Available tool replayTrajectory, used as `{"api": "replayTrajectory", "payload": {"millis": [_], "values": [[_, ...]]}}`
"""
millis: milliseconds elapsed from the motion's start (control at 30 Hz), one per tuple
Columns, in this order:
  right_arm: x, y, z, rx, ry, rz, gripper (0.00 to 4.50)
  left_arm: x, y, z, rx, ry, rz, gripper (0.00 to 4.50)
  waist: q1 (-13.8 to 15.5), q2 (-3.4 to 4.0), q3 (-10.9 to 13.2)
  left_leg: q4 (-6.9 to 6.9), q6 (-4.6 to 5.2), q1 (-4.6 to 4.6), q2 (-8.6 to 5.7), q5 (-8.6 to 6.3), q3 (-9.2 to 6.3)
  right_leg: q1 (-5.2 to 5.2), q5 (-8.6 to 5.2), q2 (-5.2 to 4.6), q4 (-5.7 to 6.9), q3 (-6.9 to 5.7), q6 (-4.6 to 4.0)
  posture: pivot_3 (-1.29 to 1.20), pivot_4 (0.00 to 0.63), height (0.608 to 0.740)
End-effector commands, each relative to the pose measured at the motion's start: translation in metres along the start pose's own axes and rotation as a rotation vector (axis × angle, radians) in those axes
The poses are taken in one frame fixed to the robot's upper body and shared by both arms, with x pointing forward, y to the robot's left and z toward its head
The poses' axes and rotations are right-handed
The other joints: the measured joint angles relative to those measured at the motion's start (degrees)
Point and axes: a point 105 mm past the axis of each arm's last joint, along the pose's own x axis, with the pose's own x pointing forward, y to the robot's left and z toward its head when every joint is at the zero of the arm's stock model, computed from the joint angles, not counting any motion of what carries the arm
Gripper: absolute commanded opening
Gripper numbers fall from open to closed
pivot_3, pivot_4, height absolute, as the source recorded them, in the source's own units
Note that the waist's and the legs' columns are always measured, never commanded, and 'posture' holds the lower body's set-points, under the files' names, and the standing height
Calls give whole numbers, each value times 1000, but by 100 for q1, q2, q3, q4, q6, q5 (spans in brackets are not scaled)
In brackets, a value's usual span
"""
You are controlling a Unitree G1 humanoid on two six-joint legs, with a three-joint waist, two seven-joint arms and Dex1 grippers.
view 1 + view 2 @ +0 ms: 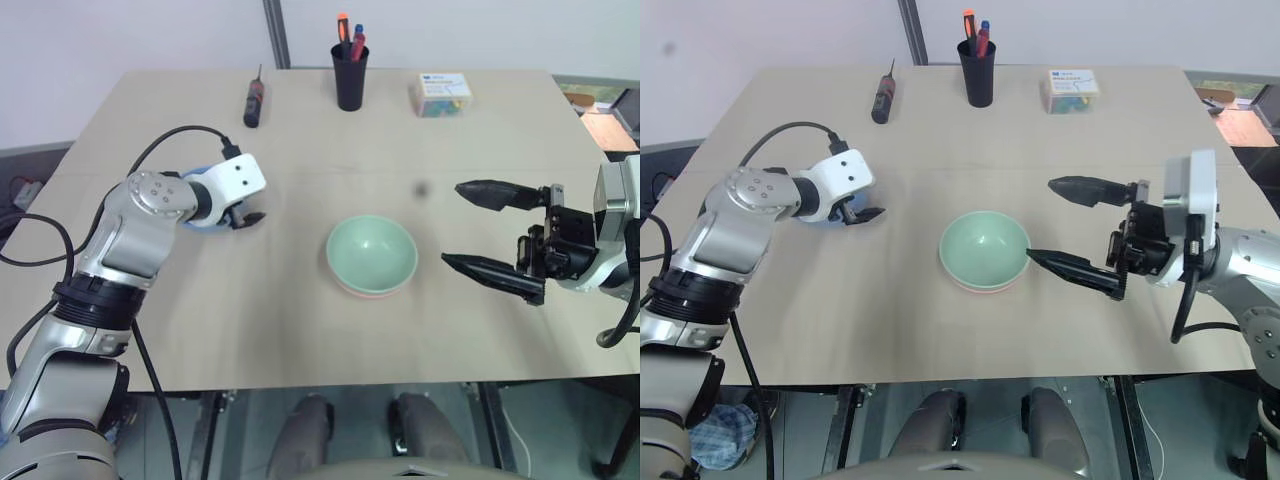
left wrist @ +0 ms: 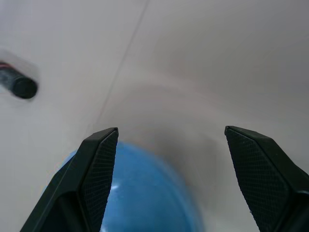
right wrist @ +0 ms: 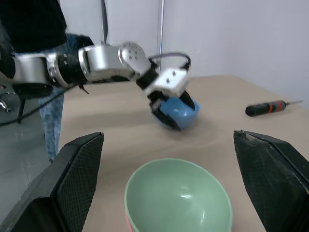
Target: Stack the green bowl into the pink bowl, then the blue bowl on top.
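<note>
Since the green bowl [image 1: 371, 254] is already nested in the pink bowl [image 1: 368, 292] at mid-bench, the blue bowl [image 3: 179, 113] is next. With left gripper [image 3: 175, 115] fingers spread around it, its rim would be pinched aslant and off-centre; right gripper [image 1: 492, 232] is held wide, empty.

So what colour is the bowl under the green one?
Salmon pink; the pink bowl's rim peeks out beneath, clearest in the right wrist view.

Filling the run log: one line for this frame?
green bowl nested in pink bowl | left gripper open at blue bowl | right gripper open
</note>
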Motion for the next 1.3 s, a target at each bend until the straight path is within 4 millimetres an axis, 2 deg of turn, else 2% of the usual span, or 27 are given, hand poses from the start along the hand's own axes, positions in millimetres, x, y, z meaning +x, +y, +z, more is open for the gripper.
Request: {"api": "replayTrajectory", "payload": {"millis": [33, 133, 267, 500, 533, 567, 633, 667, 700, 733, 767, 867, 1133, 1300], "values": [[0, 1, 6, -33, -14, 5, 4500, -20, 13, -3, 0, 19, 79, 3742, -16, 0, 0, 0, 0, 0, 0, 0, 0, 0, 0, 0, 0, 0, 0, 0, 150, 739], [1, 0, 5, -29, -12, 11, 4500, -25, 8, -16, -21, 59, 77, 3742, -43, 1, 0, -7, 1, 8, 3, 0, 6, -1, 0, 1, 2, 12, 0, 0, 150, 739], [3, -2, 3, -37, -2, 22, 4500, -29, 1, -21, -48, 70, 68, 3742, -12, 0, 1, -3, 2, 7, 3, -1, 6, 0, 0, 2, 5, 6, 0, 0, 150, 739], [5, -5, 3, -39, 0, 38, 4500, -36, 5, -35, -59, 116, 105, 3742, -13, -1, 1, -2, 3, 4, 3, -1, 3, 0, 0, 0, 2, 3, 0, 0, 150, 739], [5, -5, 3, -41, 2, 40, 4500, -37, 5, -36, -59, 119, 104, 3247, -14, -1, 1, -2, 3, 5, 3, -2, 4, 0, 0, 0, 2, 4, 0, 0, 150, 739], [5, -5, 3, -41, 2, 41, 4500, -38, 6, -38, -60, 125, 108, 3038, -13, -1, 1, -2, 3, 5, 3, -2, 4, 0, 0, 0, 3, 4, 0, 0, 150, 739], [6, -5, 4, -41, 2, 43, 4500, -40, 7, -42, -57, 141, 119, 2170, -13, -1, 1, -2, 3, 5, 3, -2, 5, 0, 0, 0, 3, 5, 0, 0, 150, 739], [6, -5, 4, -41, 2, 44, 4500, -40, 8, -44, -56, 148, 121, 2170, -13, -1, 1, -2, 3, 5, 3, -2, 4, 0, 0, 0, 3, 4, 0, 0, 150, 739], [6, -5, 4, -40, 2, 44, 4500, -41, 7, -45, -57, 151, 120, 1582, -12, -1, 1, -2, 3, 5, 3, -2, 4, 0, 0, 0, 3, 4, 0, 0, 150, 739], [6, -5, 3, -39, 2, 43, 4500, -41, 7, -46, -59, 152, 117, 1368, -12, -1, 2, -2, 4, 4, 3, -2, 3, 0, 0, 0, 3, 3, 0, 0, 150, 739], [6, -6, 3, -38, 3, 43, 4500, -41, 6, -47, -61, 153, 115, 883, -12, -1, 1, -2, 3, 4, 3, -2, 3, 0, 0, 0, 3, 4, 0, 0, 150, 739], [6, -6, 2, -38, 2, 40, 4500, -41, 4, -48, -65, 157, 107, 20, -14, -1, 2, -2, 4, 5, 3, -2, 5, 0, 0, 0, 3, 5, 0, 0, 150, 739], [6, -6, 2, -35, 2, 35, 4500, -41, 2, -49, -66, 158, 96, 20, -12, -2, 3, -2, 4, 4, 3, -2, 4, 0, 0, 0, 2, 4, 0, 0, 150, 739], [6, -6, 1, -33, 3, 30, 4500, -37, 2, -34, -41, 95, 79, 20, -12, -2, 3, -2, 4, 4, 4, -2, 3, -1, 0, 0, 2, 4, 0, 0, 150, 739]]}}
